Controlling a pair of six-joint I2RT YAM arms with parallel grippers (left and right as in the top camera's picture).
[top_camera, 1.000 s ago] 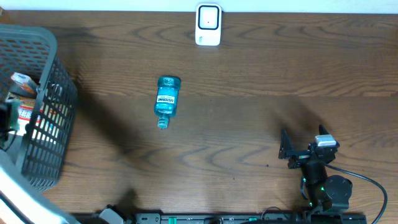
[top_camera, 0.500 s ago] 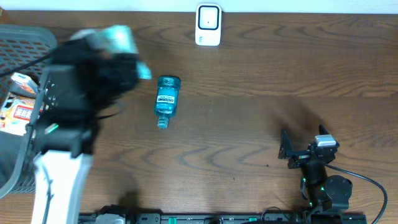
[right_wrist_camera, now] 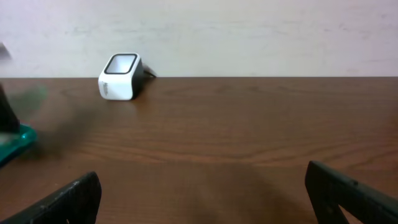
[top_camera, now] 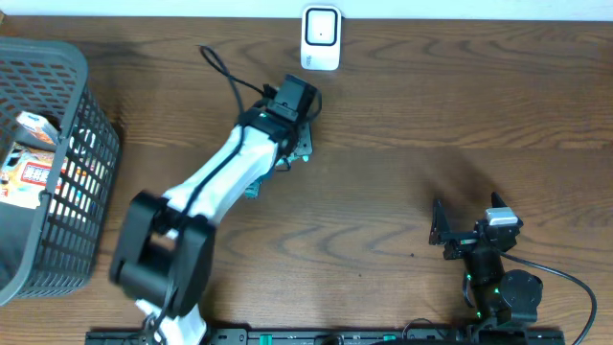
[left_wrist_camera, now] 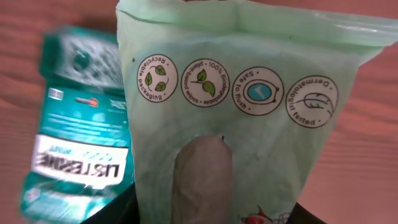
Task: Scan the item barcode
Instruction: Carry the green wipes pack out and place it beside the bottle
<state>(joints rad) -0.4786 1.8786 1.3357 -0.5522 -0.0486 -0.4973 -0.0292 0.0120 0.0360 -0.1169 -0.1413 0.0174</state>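
Green pouch (left_wrist_camera: 249,130) is being clamped by left gripper (left_wrist_camera: 203,186) over the bench's middle, apparently to be set down; right gripper (right_wrist_camera: 205,199) open, empty.

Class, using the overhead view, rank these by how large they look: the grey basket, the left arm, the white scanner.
1. grey basket, though the frame edge cuts it off.
2. left arm; it is nearer the camera, so its place against the basket is unsure.
3. white scanner, clearly smallest.

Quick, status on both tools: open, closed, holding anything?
Left tool: closed on the green pouch.
Right tool: open, holding nothing.
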